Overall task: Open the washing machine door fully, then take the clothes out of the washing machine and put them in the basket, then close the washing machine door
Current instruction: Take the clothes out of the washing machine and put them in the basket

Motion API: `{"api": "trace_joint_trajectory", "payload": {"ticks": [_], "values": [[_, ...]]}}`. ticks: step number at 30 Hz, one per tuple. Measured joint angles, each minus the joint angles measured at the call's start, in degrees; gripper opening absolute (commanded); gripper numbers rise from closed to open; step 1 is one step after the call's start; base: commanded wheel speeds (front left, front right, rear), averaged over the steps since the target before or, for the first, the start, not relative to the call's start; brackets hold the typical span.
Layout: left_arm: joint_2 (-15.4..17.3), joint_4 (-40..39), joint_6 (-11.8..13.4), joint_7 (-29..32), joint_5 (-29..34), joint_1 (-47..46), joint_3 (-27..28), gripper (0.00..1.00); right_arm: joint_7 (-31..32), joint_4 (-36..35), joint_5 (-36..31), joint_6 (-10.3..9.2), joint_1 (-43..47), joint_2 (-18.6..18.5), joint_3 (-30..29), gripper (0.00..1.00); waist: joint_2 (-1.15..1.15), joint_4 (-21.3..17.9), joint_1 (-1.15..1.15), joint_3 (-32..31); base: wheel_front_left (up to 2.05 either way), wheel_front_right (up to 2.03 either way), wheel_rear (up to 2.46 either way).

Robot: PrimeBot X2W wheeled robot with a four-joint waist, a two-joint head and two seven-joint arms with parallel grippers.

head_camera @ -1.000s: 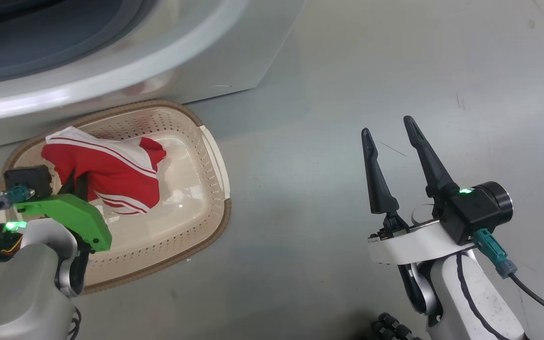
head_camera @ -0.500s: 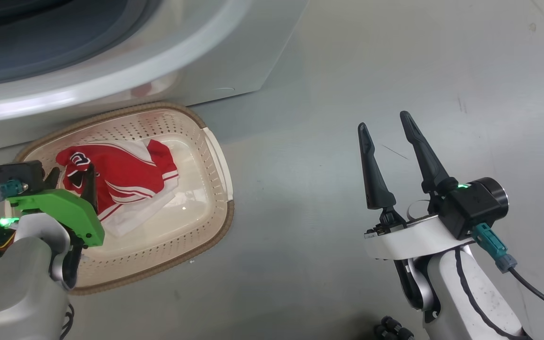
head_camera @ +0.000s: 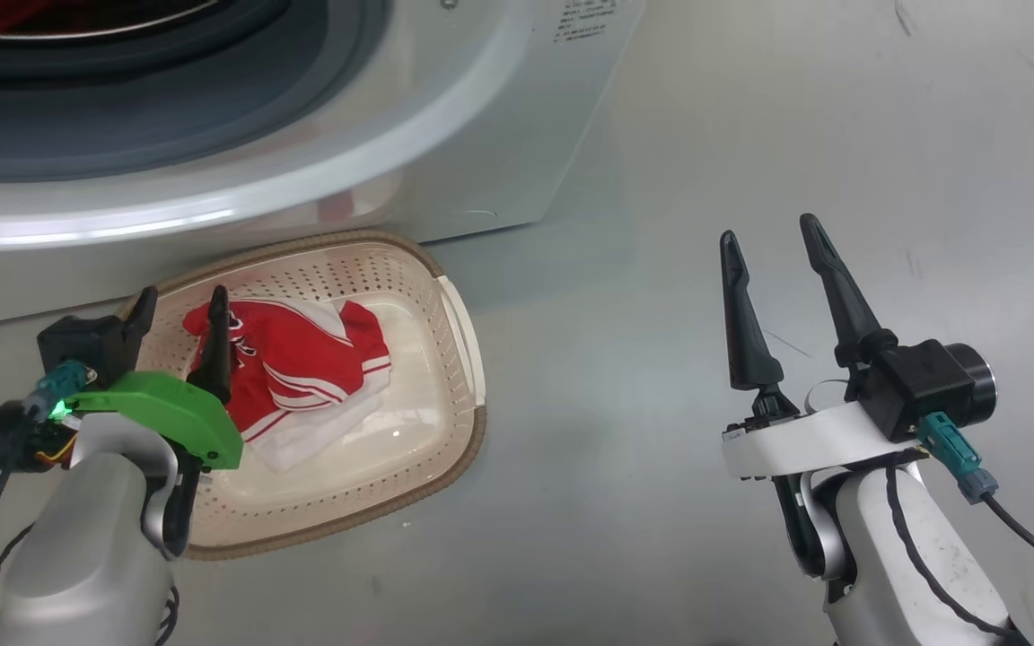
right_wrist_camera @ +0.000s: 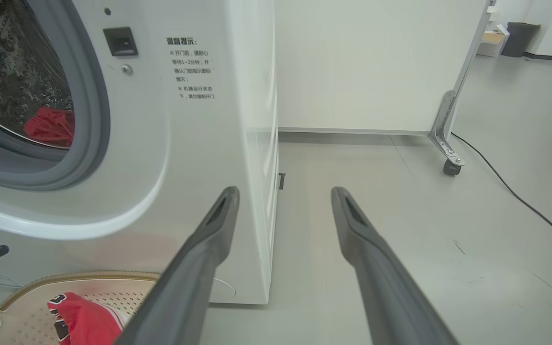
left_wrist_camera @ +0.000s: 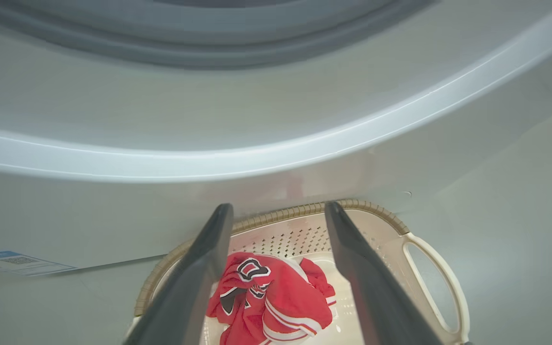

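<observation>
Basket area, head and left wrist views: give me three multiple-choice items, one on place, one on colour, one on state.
1. Where does the basket stand?
A. On the floor in front of the washing machine
B. On top of the machine
C. Inside the drum

2. The garment in the basket is mainly:
A. Blue
B. Red with white stripes
C. Green

3. The left gripper is:
A. Shut on the garment
B. Shut, empty
C. Open over the basket, holding nothing

1 A: grey floor shows around its rim.
2 B: red cloth, white stripes.
3 C: its fingers stand apart, garment lying below.

Red striped clothes (head_camera: pixel 302 377) in cream basket (head_camera: pixel 346 269) beside white washing machine (head_camera: pixel 481 117) (more red inside)
</observation>
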Motion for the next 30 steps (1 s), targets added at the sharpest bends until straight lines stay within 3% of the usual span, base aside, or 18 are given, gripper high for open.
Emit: {"api": "trace_joint_trajectory", "payload": {"ticks": [13,21,30], "values": [[-1.2,-8.5,-0.1,-0.7,2.6,6.0,0.6,1.0,0.0,3.4,-0.5,0.0,3.9,-1.1,-2.8,1.0,0.0,5.9,0.0,-9.6,0.0,0.0,0.0],[-1.0,-19.4,1.8,-0.7,6.4,8.9,2.8,1.0,0.0,4.4,-0.5,0.08,8.1,-1.5,-3.4,1.0,0.0,9.0,0.0,-15.9,0.0,0.0,0.0],[0.2,-25.7,4.3,-0.7,7.2,17.1,4.4,1.0,0.0,4.5,-0.5,0.19,11.0,-1.4,-3.1,1.0,0.0,11.0,0.0,-22.2,0.0,0.0,0.0]]}}
